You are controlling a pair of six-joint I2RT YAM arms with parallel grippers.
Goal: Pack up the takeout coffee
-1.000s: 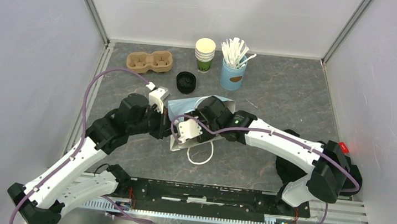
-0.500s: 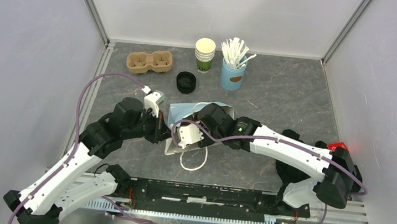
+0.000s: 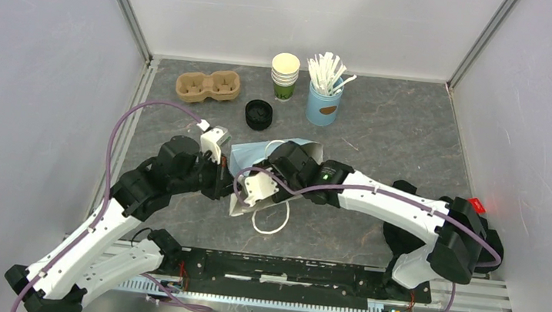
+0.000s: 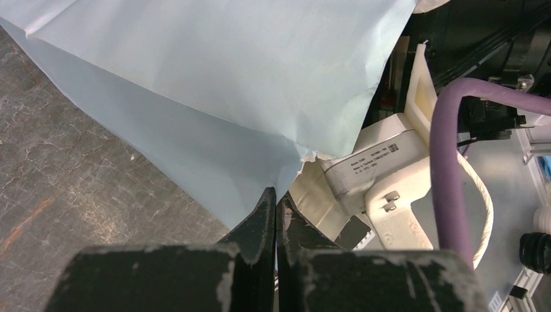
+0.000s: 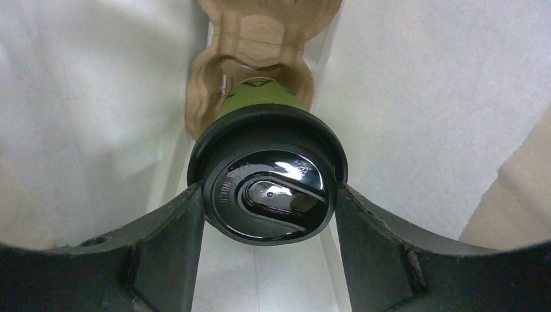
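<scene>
On the grey surface (image 3: pixel 399 130) a pale-blue paper bag (image 3: pixel 248 155) stands upright, its edge pinched in the left gripper's (image 4: pixel 276 203) clenched fingers. Inside it, the right gripper (image 5: pixel 269 201) clasps the takeout coffee (image 5: pixel 269 185) by its lid. The cup's long axis runs straight ahead, base in the cardboard carrier (image 5: pixel 260 39), lid facing the wrist.

The left arm (image 3: pixel 107 220) slants up from its base toward the middle of the tabletop, elbow bent and wrist pointing right. The left tool (image 4: pixel 276 198) has its jaws pressed together on the torn edge of the paper bag (image 4: pixel 214 84). The right arm (image 3: pixel 399 204) stretches low to the left, its wrist meeting the left one. The right tool (image 5: pixel 269 195) sits inside the bag, one finger clamped against each side of the takeout coffee (image 5: pixel 269 188) lid.
</scene>
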